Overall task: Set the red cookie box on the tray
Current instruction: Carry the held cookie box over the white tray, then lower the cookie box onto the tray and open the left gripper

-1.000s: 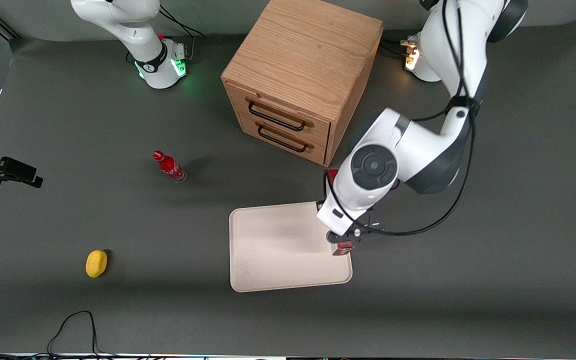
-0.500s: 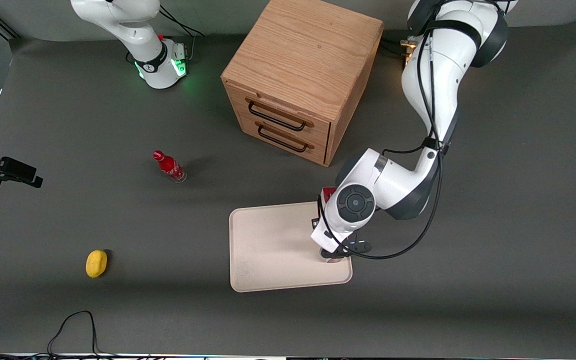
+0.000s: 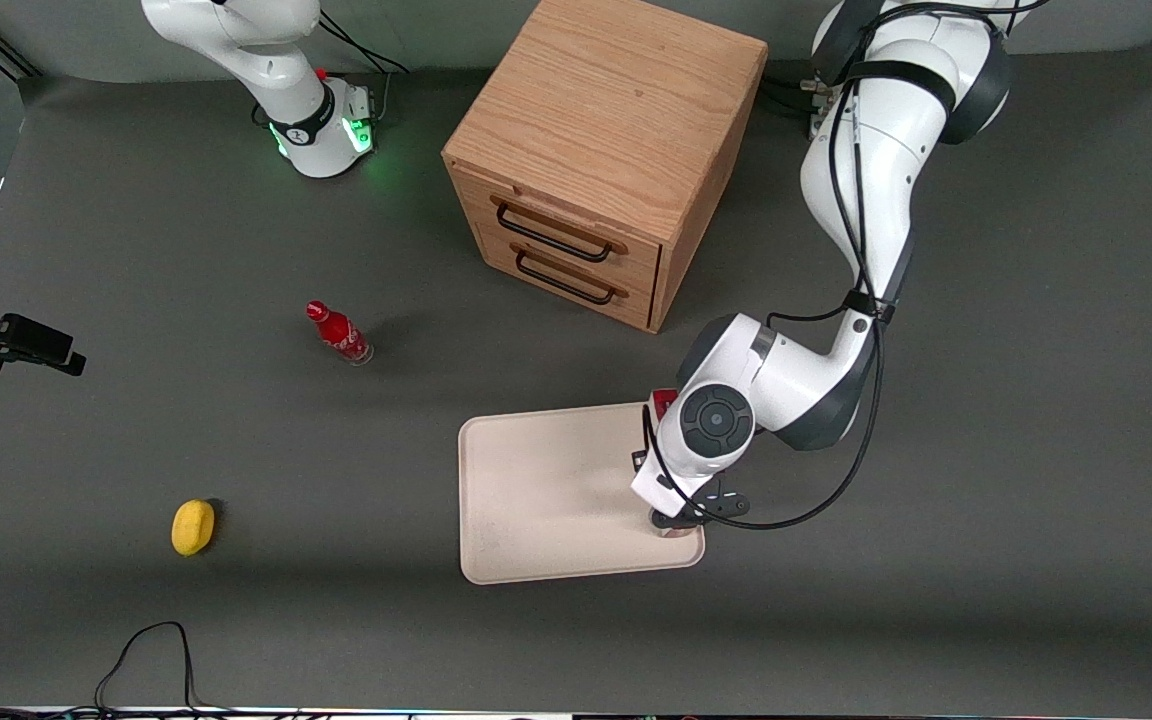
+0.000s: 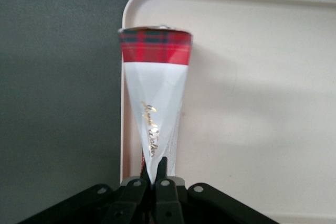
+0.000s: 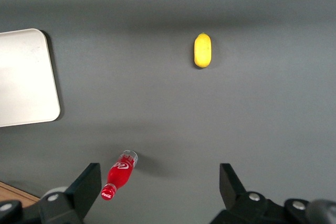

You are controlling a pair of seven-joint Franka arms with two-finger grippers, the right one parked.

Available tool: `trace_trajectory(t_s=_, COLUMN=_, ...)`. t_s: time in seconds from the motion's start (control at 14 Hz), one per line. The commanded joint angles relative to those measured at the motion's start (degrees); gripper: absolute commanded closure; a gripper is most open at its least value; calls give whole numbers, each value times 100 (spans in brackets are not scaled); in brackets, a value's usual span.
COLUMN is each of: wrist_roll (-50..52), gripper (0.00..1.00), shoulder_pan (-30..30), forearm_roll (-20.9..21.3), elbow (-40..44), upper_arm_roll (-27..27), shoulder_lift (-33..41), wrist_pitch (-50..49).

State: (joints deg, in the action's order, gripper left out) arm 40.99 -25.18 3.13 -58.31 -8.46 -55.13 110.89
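The red cookie box (image 4: 155,93), with a tartan red end and a white panel with gold script, is pinched between my left gripper's (image 4: 155,174) fingers. It lies lengthwise along the cream tray's (image 4: 252,103) rim, just inside the edge toward the working arm's end. I cannot tell whether it touches the tray floor. In the front view the wrist covers most of the box; a red bit (image 3: 664,402) shows past it. The gripper (image 3: 674,522) sits low over the tray (image 3: 536,490) corner nearer the camera.
A wooden drawer cabinet (image 3: 606,150) stands farther from the camera than the tray. A small red bottle (image 3: 338,333) and a yellow lemon-like object (image 3: 193,526) lie toward the parked arm's end of the table.
The left arm has come down with the box, from above the tray's edge to low over it, and shifted slightly nearer the camera. Bottle, yellow object and tray have not moved.
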Motion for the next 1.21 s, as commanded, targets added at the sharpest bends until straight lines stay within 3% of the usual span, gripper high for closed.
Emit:
trace_trajectory(t_s=0.0, wrist_roll=-38, gripper=100, shoulder_pan=-93, forearm_roll=56, elbow=206, upper_arm_roll=134, shoulder_lift=-120, wrist_pitch=20)
trace_trajectory(t_s=0.07, wrist_roll=-47, gripper=100, shoulder_pan=-93, forearm_roll=73, elbow=206, upper_arm_roll=134, shoulder_lift=-129, wrist_pitch=46)
trace_trajectory(t_s=0.14, wrist_roll=-47, gripper=57, shoulder_pan=-101, forearm_roll=212, elbow=180, upper_arm_roll=126, shoulder_lift=-129, wrist_pitch=116)
trace_trajectory(t_s=0.21, wrist_roll=-47, gripper=22, shoulder_pan=-110, forearm_roll=327, elbow=136, upper_arm_roll=126, shoulder_lift=-121, wrist_pitch=125)
trace_trajectory(t_s=0.36, wrist_roll=-38, gripper=0, shoulder_pan=-172, forearm_roll=363, elbow=110, upper_arm_roll=126, shoulder_lift=-86, wrist_pitch=56)
trace_trajectory(t_s=0.71, wrist_roll=-3, gripper=0, shoulder_pan=-242, forearm_roll=311, elbow=136, upper_arm_roll=64, shoulder_lift=615, wrist_pitch=-1102)
trace_trajectory(t_s=1.14, wrist_roll=-108, gripper=0, shoulder_pan=-304, forearm_roll=214, elbow=-4, upper_arm_roll=-68, shoulder_lift=2548, wrist_pitch=-3098)
